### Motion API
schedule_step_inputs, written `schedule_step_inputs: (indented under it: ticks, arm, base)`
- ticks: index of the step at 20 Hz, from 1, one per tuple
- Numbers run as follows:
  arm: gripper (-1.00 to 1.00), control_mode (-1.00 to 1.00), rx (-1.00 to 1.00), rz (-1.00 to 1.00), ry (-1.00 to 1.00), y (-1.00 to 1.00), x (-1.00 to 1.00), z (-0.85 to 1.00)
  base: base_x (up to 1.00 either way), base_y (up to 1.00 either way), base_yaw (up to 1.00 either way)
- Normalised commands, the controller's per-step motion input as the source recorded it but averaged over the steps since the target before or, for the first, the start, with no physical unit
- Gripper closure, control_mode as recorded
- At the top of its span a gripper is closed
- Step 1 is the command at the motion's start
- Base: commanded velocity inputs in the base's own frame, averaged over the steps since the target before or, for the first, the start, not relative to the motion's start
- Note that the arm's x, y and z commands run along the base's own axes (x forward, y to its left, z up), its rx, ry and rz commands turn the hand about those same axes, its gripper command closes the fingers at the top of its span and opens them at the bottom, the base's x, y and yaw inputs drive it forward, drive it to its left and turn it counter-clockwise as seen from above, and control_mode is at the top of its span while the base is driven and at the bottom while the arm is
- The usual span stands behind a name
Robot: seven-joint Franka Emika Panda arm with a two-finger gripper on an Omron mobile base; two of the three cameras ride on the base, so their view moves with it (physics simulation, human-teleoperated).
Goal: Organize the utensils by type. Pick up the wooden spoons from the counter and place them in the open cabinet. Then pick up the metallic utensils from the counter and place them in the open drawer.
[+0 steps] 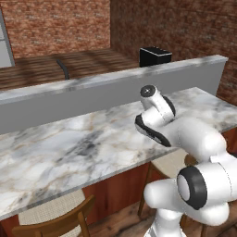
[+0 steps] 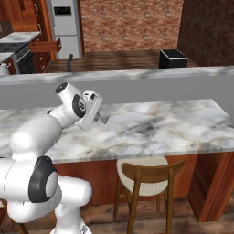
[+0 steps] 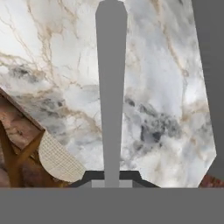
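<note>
Carrying the utensil over the counter (image 1: 69, 148), you have a broad marble top with a grey ledge (image 2: 151, 89) behind it and nothing lying on the stretch in view. Your gripper (image 2: 101, 119) sits low above the marble, its jaws nearly together and clamped on a slim grey metallic utensil (image 3: 111, 87), whose handle juts straight out from the fingertips in the hand view. Keep the grip firm and the handle level, and lift clear of the counter edge before swinging toward the drawer. Neither the open drawer nor the open cabinet is visible, so their contents can't be judged.
</note>
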Motion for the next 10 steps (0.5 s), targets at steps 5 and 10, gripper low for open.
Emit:
schedule_step_inputs:
  ticks: [5,10]
  arm:
    - [1.0,-1.0,0.0,-0.14,-0.33,-0.29,-1.0,0.47]
    - [1.0,-1.0,0.01,-0.09,-0.02,-0.15,-0.97,0.72]
  base:
    - [0.0,0.0,0.0]
    - [0.0,0.0,0.0]
